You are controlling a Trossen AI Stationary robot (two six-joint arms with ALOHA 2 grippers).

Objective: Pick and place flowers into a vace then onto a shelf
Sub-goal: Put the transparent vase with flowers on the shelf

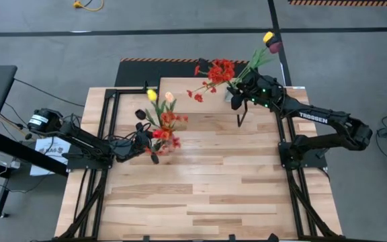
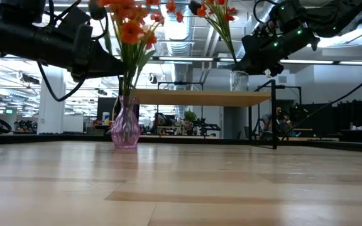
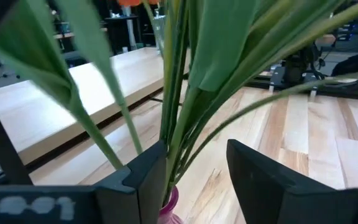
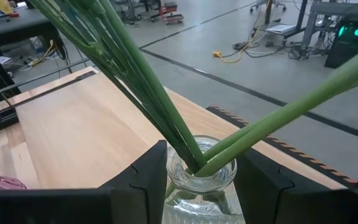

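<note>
The right gripper is positioned at the far right of the table, above the low shelf with a light wood rectangular top on thin black metal legs. Its two dark fingers are closed on the neck of a clear glass vase, one finger on each side. This vase stands upright on the right part of the shelf top. It contains long green stems bearing orange-red blossom sprays and a yellow and a dark maroon tulip head.

The left gripper is positioned left of centre over the large plank tabletop. Its fingers stand either side of a bundle of green stems and leaves, just above the mouth of a pink ribbed glass vase. A visible gap remains on the right side of the stems, so the jaws are partly open; a firm grip cannot be confirmed. The pink vase stands upright on the tabletop, near the shelf and in front of its left end. It holds orange-red sprays with yellow, cream and dark tulip heads.
</note>
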